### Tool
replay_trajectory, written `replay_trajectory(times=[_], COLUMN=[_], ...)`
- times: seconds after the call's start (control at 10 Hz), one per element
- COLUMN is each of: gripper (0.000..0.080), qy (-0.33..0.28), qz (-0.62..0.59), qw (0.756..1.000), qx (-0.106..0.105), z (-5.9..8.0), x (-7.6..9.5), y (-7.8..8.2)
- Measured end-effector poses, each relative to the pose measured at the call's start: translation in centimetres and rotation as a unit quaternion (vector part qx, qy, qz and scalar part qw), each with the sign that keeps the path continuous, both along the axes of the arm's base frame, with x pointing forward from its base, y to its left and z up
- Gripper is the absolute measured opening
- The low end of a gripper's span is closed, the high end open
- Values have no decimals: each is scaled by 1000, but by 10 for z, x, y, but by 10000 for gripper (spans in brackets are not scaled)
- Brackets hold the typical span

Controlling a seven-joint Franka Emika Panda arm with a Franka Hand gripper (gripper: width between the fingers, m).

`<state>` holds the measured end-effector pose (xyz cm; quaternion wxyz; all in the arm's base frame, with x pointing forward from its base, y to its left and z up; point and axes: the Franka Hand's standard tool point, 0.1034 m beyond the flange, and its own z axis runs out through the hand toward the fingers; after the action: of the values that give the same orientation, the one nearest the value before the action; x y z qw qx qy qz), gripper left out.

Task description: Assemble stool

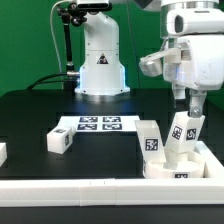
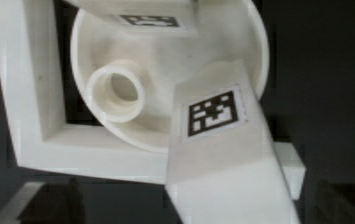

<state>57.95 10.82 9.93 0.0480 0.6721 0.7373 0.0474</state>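
Observation:
The round white stool seat (image 1: 168,171) lies in the corner of the border rails at the exterior view's right. Two blocky tagged legs stand up out of it, one (image 1: 151,140) toward the left and one (image 1: 184,134) leaning under my gripper (image 1: 190,104). A third leg (image 1: 60,141) lies loose on the black table further left. In the wrist view the seat (image 2: 121,60) shows an empty leg socket near its rim, and the near leg (image 2: 218,140) runs down between my fingers. My gripper (image 2: 206,208) is open around that leg's top with room on both sides.
The marker board (image 1: 96,124) lies flat mid-table in front of the robot base (image 1: 100,70). White border rails run along the front (image 1: 90,190) and the right (image 1: 214,160); their corner (image 2: 32,130) hugs the seat. A small white piece (image 1: 2,152) sits at the far left edge.

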Motion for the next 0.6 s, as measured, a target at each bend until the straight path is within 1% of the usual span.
replay_trajectory(times=[0.2, 0.3, 0.4, 0.6], gripper=[649, 649, 649, 649], qy=[4, 7, 10, 11], qz=[79, 100, 100, 98], qw=[997, 995, 995, 995], qx=[-21, -28, -28, -28], z=[-7, -12, -16, -18], x=[-3, -4, -5, -6], y=[-2, -3, -3, -3])
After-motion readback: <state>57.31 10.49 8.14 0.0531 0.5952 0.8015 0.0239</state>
